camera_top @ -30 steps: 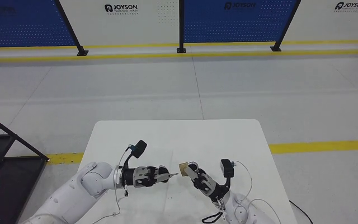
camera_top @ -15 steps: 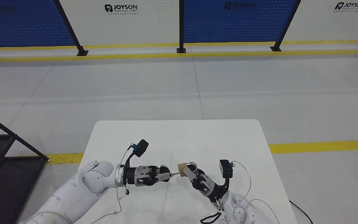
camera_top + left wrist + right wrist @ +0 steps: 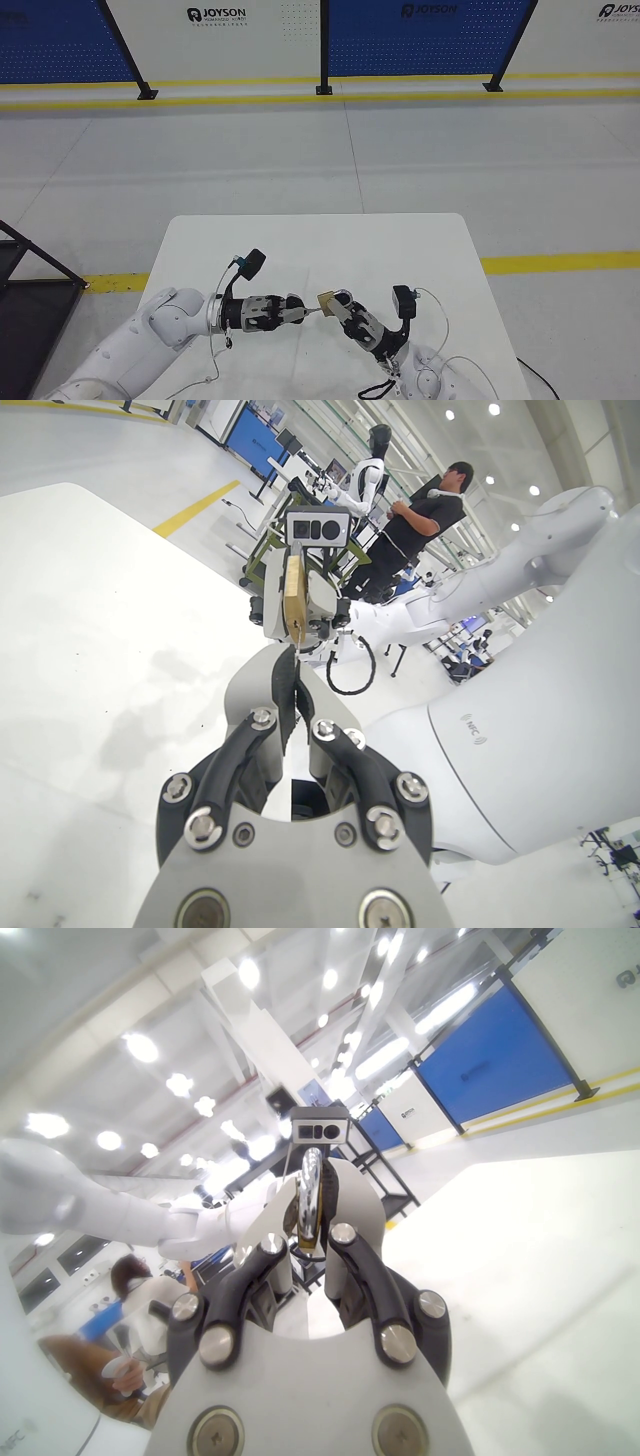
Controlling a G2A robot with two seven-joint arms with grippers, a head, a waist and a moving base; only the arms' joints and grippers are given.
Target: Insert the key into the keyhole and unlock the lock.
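Left fingers (image 3: 257, 685) pinch the key (image 3: 298, 648), seemingly at the lock (image 3: 294, 595) clamped in right fingers (image 3: 356, 1200); a tilt could jam it.

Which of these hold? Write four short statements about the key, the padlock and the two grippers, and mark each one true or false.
1. The left gripper is shut on the thin silver metal key. True.
2. The key points at the brass padlock with a silver shackle. True.
3. The padlock lies loose, with no gripper on it. False: the right gripper holds it above the white table.
4. The right gripper is open. False: it is shut on the padlock.
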